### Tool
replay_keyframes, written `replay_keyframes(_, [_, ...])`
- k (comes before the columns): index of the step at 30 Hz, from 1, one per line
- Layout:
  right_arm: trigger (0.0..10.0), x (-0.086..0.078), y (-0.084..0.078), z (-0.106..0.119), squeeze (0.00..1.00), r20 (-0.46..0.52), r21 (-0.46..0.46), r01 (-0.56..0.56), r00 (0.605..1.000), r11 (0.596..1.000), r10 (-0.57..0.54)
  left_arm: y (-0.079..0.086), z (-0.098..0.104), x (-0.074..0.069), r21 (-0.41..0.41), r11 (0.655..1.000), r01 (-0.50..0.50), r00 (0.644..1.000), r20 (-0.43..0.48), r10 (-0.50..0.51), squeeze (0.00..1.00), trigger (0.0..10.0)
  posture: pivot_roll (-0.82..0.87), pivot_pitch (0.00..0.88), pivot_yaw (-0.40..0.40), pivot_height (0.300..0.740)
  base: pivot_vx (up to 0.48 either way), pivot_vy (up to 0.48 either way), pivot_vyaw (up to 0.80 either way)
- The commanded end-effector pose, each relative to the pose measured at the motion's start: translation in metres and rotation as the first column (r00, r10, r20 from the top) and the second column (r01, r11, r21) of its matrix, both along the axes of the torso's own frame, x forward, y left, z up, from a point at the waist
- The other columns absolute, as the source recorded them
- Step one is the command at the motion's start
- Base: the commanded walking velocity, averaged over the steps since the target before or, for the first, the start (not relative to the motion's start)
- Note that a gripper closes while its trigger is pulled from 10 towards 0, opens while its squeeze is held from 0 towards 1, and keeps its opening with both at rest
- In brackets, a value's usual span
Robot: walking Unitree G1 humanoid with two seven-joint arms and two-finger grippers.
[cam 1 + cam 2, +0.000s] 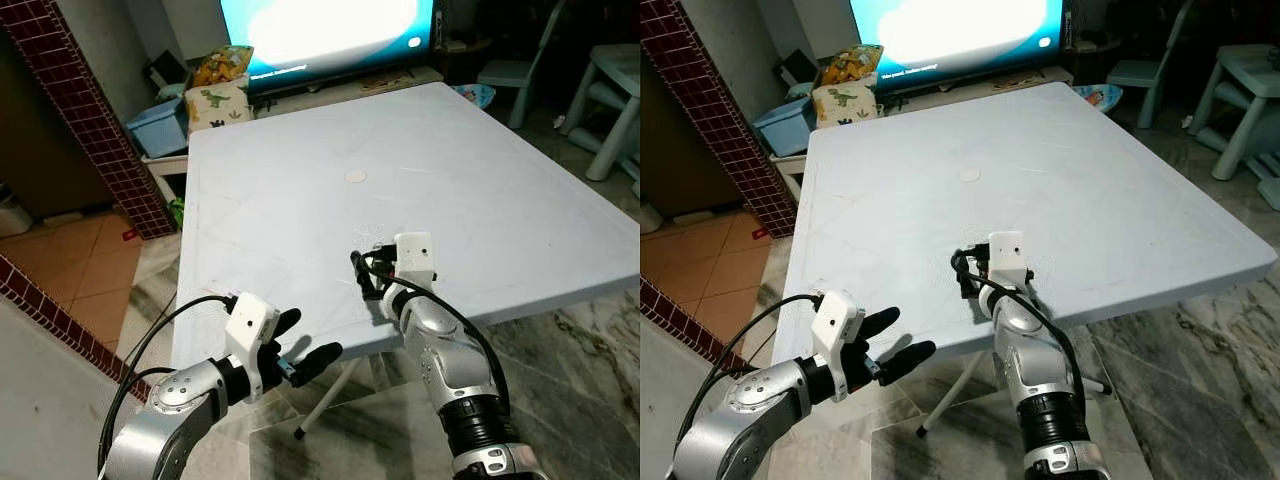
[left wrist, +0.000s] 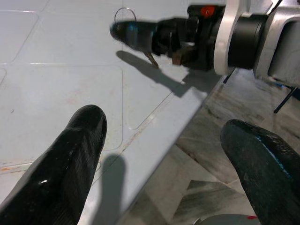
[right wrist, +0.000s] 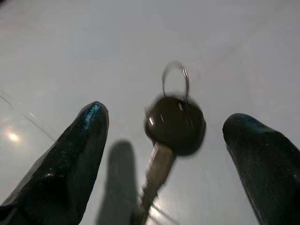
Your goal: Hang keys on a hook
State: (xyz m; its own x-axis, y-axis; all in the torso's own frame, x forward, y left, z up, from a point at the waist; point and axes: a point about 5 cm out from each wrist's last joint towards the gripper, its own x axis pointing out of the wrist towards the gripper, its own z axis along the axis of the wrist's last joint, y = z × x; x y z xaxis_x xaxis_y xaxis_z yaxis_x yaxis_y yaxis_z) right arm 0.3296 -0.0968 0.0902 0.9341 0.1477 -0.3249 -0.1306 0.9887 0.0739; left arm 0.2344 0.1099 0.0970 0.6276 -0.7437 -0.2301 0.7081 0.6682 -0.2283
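Right wrist view shows the dark-headed metal key on its thin wire ring [image 3: 174,123] lying ungrasped on the pale blue plastic counter [image 1: 480,180] between the released right claw [image 3: 166,136], so pickup and hanging remain, while the left claw [image 1: 305,345], also released, waits near the counter's near-left edge.

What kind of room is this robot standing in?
Probably a family living room: a big lit television stands behind a white plastic table, with a dinosaur-print bag and a child-sized chair nearby.

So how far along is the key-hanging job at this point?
Nothing looks done yet: the key lies on the white table. In hand: the right gripper, jaws open, straddles the key without gripping it. The left gripper hangs open off the table's near edge. Left: grasping, lifting and hanging; I see no hook.
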Motion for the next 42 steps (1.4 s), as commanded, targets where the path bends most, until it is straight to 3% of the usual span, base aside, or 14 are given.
replay_keyframes(1, [10.0, 0.000, 0.008, -0.002, 0.00, -0.039, 0.033, 0.000, 0.999, 0.999, 0.001, 0.002, -0.002, 0.000, 0.024, 1.000, -0.012, 1.000, 0.003, 0.012, 0.00, 10.0, 0.00, 0.007, 0.117, 0.740, 0.000, 0.000, 0.00])
replay_keyframes(6, [10.0, 0.001, 0.007, -0.008, 0.00, -0.073, 0.072, 0.023, 0.997, 0.997, -0.018, 0.001, -0.002, 0.000, 0.020, 1.000, -0.011, 1.000, 0.004, 0.011, 0.00, 10.0, 0.00, 0.008, 0.116, 0.740, 0.000, 0.000, 0.00])
replay_keyframes(7, [9.1, 0.001, 0.006, -0.009, 0.00, -0.091, 0.091, 0.034, 0.996, 0.995, -0.026, 0.001, -0.003, 0.000, 0.021, 1.000, -0.007, 1.000, 0.004, 0.007, 0.00, 10.0, 0.00, 0.008, 0.116, 0.740, 0.000, 0.000, 0.00])
replay_keyframes(9, [9.1, 0.001, 0.006, -0.010, 0.00, -0.102, 0.099, 0.042, 0.994, 0.994, -0.032, 0.000, -0.003, 0.000, 0.021, 1.000, -0.006, 1.000, 0.005, 0.006, 0.00, 10.0, 0.00, 0.008, 0.116, 0.740, 0.000, 0.000, 0.00])
replay_keyframes(10, [0.0, 0.001, 0.005, -0.012, 0.00, -0.115, 0.102, 0.049, 0.993, 0.994, -0.037, 0.000, -0.003, 0.000, 0.020, 1.000, -0.005, 1.000, 0.004, 0.005, 0.00, 10.0, 0.00, 0.007, 0.116, 0.740, 0.000, 0.000, 0.00])
replay_keyframes(15, [0.0, -0.004, -0.002, -0.029, 0.00, -0.226, 0.025, 0.073, 0.972, 0.997, -0.066, -0.002, -0.003, 0.001, 0.019, 1.000, 0.002, 1.000, 0.005, -0.002, 0.00, 10.0, 0.00, 0.007, 0.114, 0.740, 0.000, 0.000, 0.00])
replay_keyframes(19, [0.1, -0.006, -0.003, -0.033, 0.00, -0.242, -0.026, 0.045, 0.969, 0.999, -0.050, -0.003, -0.003, 0.001, 0.020, 1.000, 0.004, 1.000, 0.001, -0.004, 0.00, 10.0, 0.00, 0.009, 0.115, 0.740, 0.000, 0.000, 0.00])
replay_keyframes(20, [1.3, -0.008, -0.002, -0.036, 0.00, -0.258, -0.041, 0.026, 0.965, 0.999, -0.036, -0.004, -0.004, 0.000, 0.019, 1.000, 0.005, 1.000, 0.000, -0.005, 0.00, 10.0, 0.00, 0.011, 0.113, 0.740, 0.000, 0.000, 0.00])
replay_keyframes(23, [0.0, -0.010, -0.002, -0.038, 0.00, -0.271, -0.052, 0.022, 0.962, 0.998, -0.035, -0.005, -0.004, 0.000, 0.017, 1.000, 0.007, 1.000, -0.002, -0.007, 0.00, 10.0, -0.01, 0.013, 0.112, 0.740, 0.000, 0.000, 0.00])
replay_keyframes(26, [0.0, -0.014, -0.003, -0.042, 0.00, -0.297, -0.075, 0.016, 0.954, 0.997, -0.038, -0.006, -0.004, -0.001, 0.015, 1.000, 0.009, 1.000, -0.005, -0.008, 0.00, 10.0, 0.00, 0.013, 0.112, 0.740, 0.000, 0.000, 0.00])
replay_keyframes(42, [0.0, -0.033, 0.005, -0.046, 0.00, -0.367, -0.007, -0.003, 0.930, 1.000, 0.000, -0.004, -0.004, 0.001, 0.025, 1.000, 0.003, 1.000, -0.013, -0.002, 0.00, 10.0, -0.01, 0.023, 0.115, 0.740, 0.000, 0.000, 0.00])
